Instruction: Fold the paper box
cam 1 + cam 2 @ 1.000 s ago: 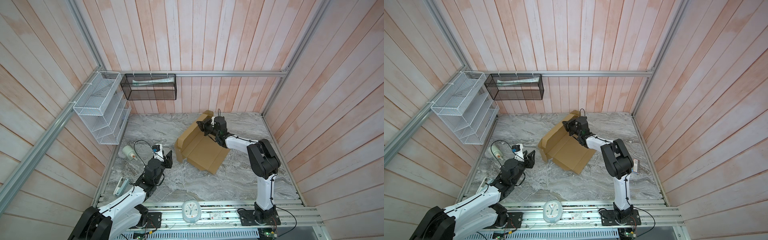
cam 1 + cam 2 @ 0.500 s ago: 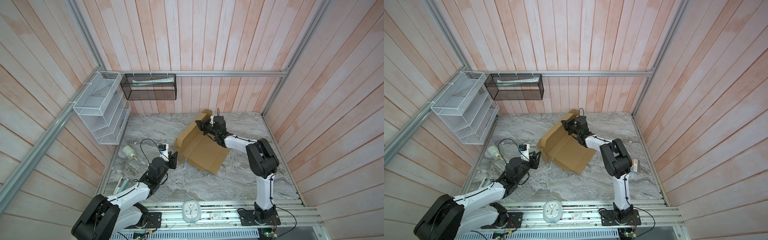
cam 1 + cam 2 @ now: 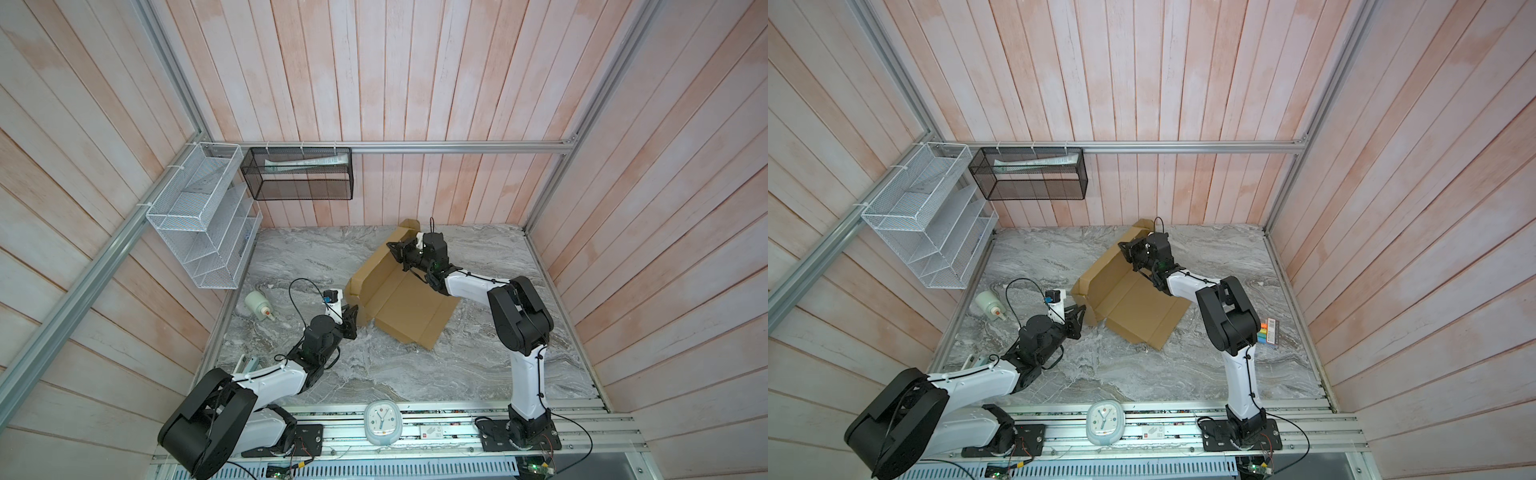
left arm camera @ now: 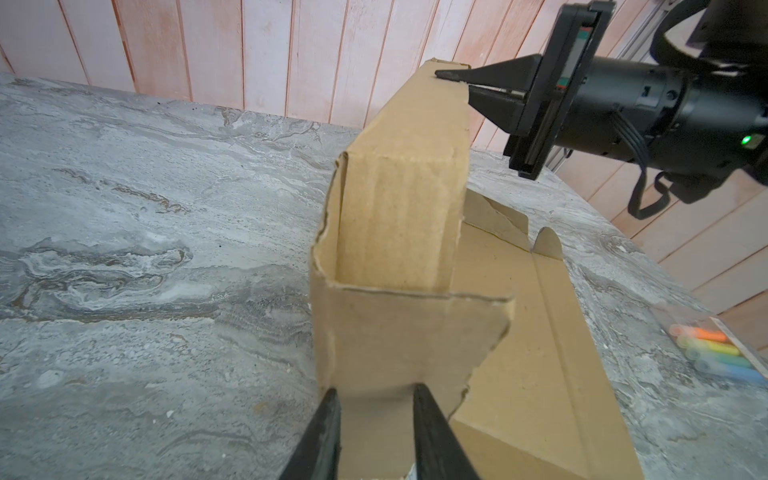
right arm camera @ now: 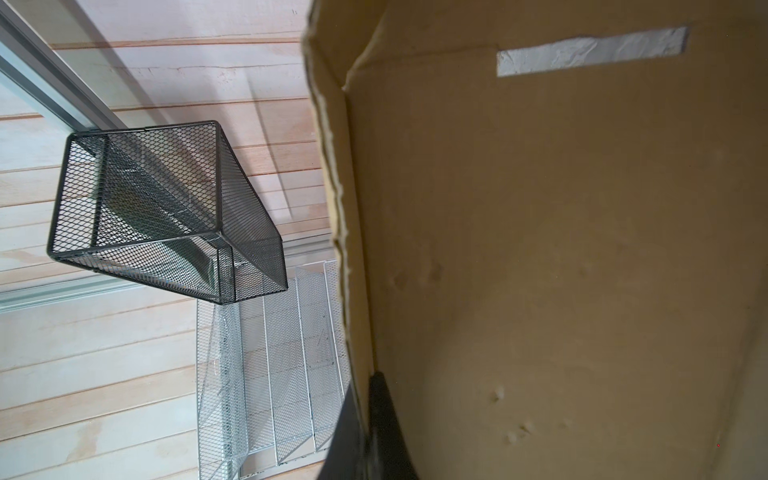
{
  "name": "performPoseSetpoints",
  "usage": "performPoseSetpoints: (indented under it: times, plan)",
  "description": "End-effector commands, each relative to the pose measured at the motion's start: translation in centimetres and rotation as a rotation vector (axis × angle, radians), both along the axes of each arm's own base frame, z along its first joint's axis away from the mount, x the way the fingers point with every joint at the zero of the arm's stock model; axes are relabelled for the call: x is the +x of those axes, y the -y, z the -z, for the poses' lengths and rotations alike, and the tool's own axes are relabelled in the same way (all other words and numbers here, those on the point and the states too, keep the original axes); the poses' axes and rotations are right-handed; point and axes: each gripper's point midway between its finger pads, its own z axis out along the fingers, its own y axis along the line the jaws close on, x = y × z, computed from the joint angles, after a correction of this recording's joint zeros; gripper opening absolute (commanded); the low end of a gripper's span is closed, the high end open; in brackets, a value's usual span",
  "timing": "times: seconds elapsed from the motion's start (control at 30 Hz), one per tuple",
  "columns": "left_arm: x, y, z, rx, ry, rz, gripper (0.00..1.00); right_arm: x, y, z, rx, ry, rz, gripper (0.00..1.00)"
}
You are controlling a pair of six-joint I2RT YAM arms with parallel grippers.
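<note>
Setting: Grey marbled table (image 3: 374, 374) ringed by pink plank walls; a white bottle (image 3: 257, 305) lay near the left wall, well apart from the work.
Paper box: the paper box (image 3: 409, 309) sat toward the back middle of the table as a half-formed brown sheet. Its base panel lay flat and one long side wall (image 4: 399, 208) stood raised on the side facing the left arm. The end flaps of that wall were turned up too.
Right hand: the right hand (image 4: 453, 80) was at the far end of that raised wall, jaws pinched tight on its top corner and holding it up.
Left hand: the left hand (image 4: 374, 390) was low at the near end of the wall, jaws narrow with a gap between them. The end flap (image 4: 395, 340), turned crosswise to the wall, showed across that gap. Whether the fingers (image 4: 424, 415) pressed on the cardboard could not be told.
Step in hand: by my reading, squaring up the first long wall and securing its near corner flap. That put the task fairly early, with the other sides and the lid not yet formed.
Next move calls for: the left hand getting a sure hold on the flap and keeping it square along its crease, while the far corner stayed pinned upright. Pressure would need to be light, since corrugated board can buckle away from its creases.
</note>
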Motion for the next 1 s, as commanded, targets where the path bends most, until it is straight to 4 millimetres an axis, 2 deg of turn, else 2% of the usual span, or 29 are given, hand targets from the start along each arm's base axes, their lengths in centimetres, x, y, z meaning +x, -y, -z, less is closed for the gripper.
performPoseSetpoints:
  times: [0.0,0.37,0.57,0.97]
  plan:
    - [0.0,0.6,-0.3,-0.011,0.025,0.018,0.31,-0.4,-0.6,0.7,0.009,-0.007,-0.024,0.0]
    - [-0.1,2.4,-0.6,-0.017,0.043,0.062,0.28,-0.6,-1.3,0.7,0.009,-0.003,-0.045,0.0]
    - [0.0,2.7,-0.6,-0.018,0.047,0.066,0.24,-1.0,-1.4,1.2,0.011,-0.005,-0.054,0.0]
    - [0.2,3.5,-1.0,-0.025,0.062,0.085,0.24,-1.6,-1.5,2.2,0.011,0.0,-0.08,0.0]
